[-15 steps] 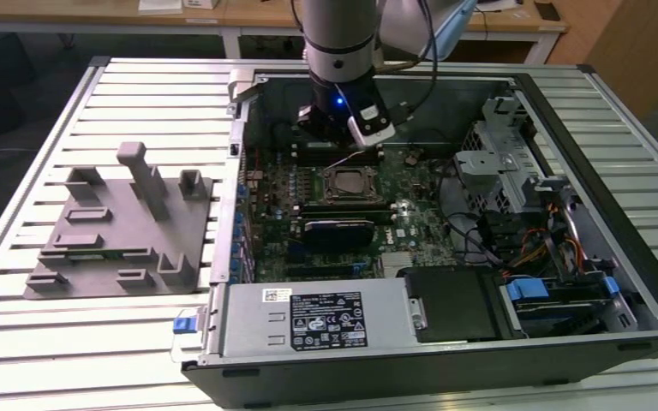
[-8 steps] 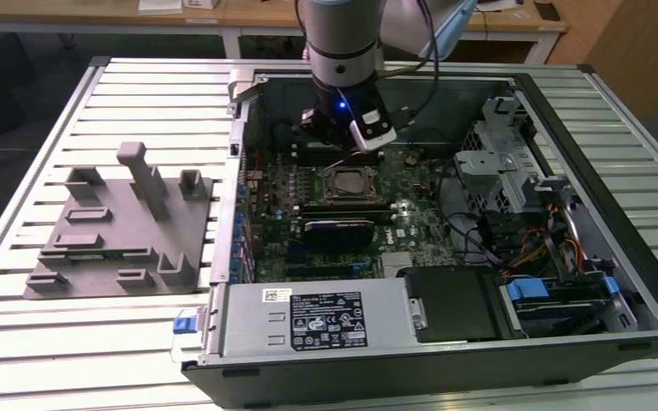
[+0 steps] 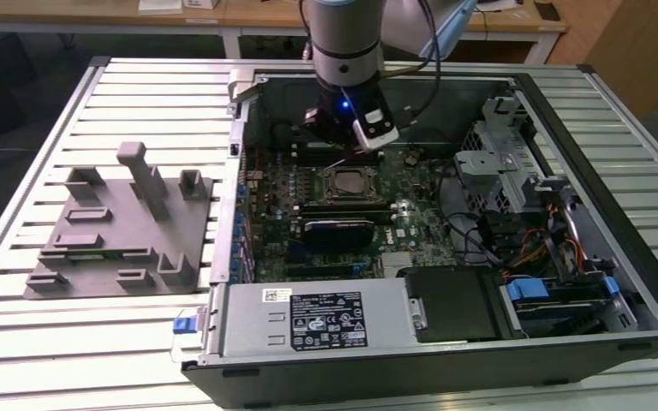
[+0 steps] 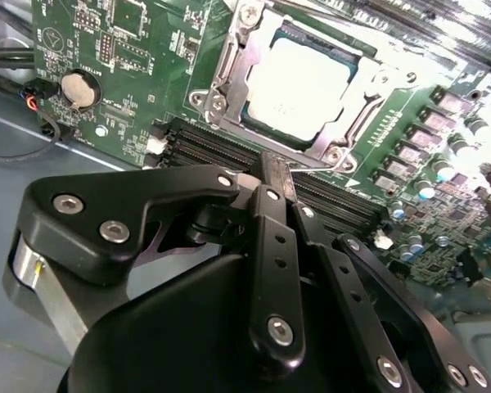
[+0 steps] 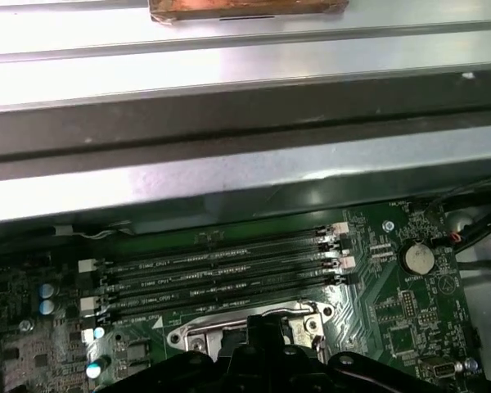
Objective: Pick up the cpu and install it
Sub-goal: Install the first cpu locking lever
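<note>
Jaws point(image 4: 266, 176) near camera, cpu point(image 4: 299, 90) seated, socket-framed

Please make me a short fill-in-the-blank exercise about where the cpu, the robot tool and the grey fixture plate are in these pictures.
1. The cpu lies inside the metal-framed ____ on the motherboard.
2. In the second wrist view, the tool holds ____.
3. In the exterior view, the grey fixture plate stands to the ____ of the computer case.

Missing words: socket; nothing; left

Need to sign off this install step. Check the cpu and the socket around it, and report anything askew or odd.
One thing stands out: a socket lever is still raised. In the second wrist view the cpu lies flat and square inside the socket frame, edges parallel to it. The tool sits apart from the chip, holding nothing.
</note>
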### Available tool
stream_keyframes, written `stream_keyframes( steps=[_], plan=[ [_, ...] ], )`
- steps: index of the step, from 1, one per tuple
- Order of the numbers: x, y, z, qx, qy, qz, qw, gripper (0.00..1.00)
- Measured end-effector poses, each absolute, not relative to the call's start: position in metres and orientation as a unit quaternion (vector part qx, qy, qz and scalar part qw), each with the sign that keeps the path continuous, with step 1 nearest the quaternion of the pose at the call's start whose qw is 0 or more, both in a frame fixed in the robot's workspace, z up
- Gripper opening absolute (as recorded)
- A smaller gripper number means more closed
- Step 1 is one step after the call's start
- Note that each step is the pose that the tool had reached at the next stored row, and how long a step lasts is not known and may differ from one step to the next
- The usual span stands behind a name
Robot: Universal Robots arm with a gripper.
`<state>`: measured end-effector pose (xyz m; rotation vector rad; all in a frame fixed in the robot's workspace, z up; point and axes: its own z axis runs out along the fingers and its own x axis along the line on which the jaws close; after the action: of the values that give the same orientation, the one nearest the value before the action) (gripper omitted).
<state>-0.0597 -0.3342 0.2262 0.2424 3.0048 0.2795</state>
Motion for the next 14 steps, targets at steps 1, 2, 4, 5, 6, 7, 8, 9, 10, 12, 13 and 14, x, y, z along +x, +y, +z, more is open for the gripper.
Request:
stream_keyframes(
  steps=[1, 2, 4, 5, 6, 7, 8, 9, 10, 12, 13, 14],
  plan=[
    [-0.059, -0.333, 0.226, 0.08, 0.991, 0.092, 0.057, 0.11],
    [-0.059, -0.332, 0.225, 0.08, 0.991, 0.092, 0.057, 0.11],
    [-0.059, -0.33, 0.223, 0.08, 0.991, 0.091, 0.057, 0.11],
    [-0.058, -0.329, 0.222, 0.08, 0.991, 0.091, 0.057, 0.11],
    [-0.058, -0.328, 0.222, 0.08, 0.991, 0.09, 0.057, 0.11],
    [-0.058, -0.327, 0.221, 0.08, 0.991, 0.09, 0.057, 0.11],
    [-0.058, -0.326, 0.22, 0.08, 0.991, 0.089, 0.058, 0.11],
    [-0.058, -0.326, 0.219, 0.08, 0.991, 0.088, 0.058, 0.11],
    [-0.058, -0.325, 0.218, 0.08, 0.991, 0.088, 0.06, 0.11],
    [-0.058, -0.323, 0.216, 0.079, 0.991, 0.088, 0.064, 0.11],
    [-0.058, -0.323, 0.215, 0.079, 0.991, 0.087, 0.066, 0.11],
    [-0.058, -0.322, 0.214, 0.079, 0.991, 0.087, 0.068, 0.11]
  ],
)
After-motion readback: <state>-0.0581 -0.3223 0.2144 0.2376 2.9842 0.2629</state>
